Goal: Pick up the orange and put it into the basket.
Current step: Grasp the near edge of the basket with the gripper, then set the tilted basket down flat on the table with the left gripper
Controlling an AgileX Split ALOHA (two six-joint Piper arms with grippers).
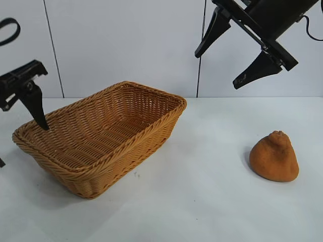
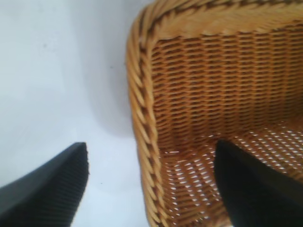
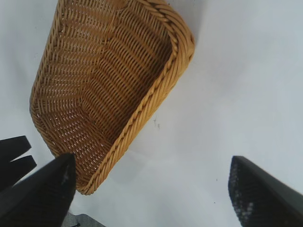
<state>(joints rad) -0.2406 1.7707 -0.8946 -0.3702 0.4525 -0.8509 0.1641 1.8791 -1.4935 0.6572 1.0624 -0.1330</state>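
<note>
The right end effector (image 1: pixel 238 50) hung high above the counter (image 1: pixel 212 191), its two black fingers spread wide with nothing between them. It was tilted, one fingertip (image 1: pixel 201 52) higher toward the basket side and the other (image 1: pixel 237 83) nearer the orange. In the right wrist view the same pads (image 3: pixel 40 191) framed bare counter and the near corner of the basket (image 3: pixel 102 82) far below.

The left end effector (image 1: pixel 30 108) sat low at the left end of the basket (image 1: pixel 103 138), fingers also apart and holding nothing. One fingertip (image 1: pixel 43 121) pointed down just over the braided rim; the left wrist view showed one pad (image 2: pixel 246 189) over the inside of the basket (image 2: pixel 208 85) and the other (image 2: pixel 47 189) outside it over the counter, straddling the rim.

The orange (image 1: pixel 275 157) rested on the counter, knobby bump upward, well apart from the basket on its right side and below the right end effector, untouched.
</note>
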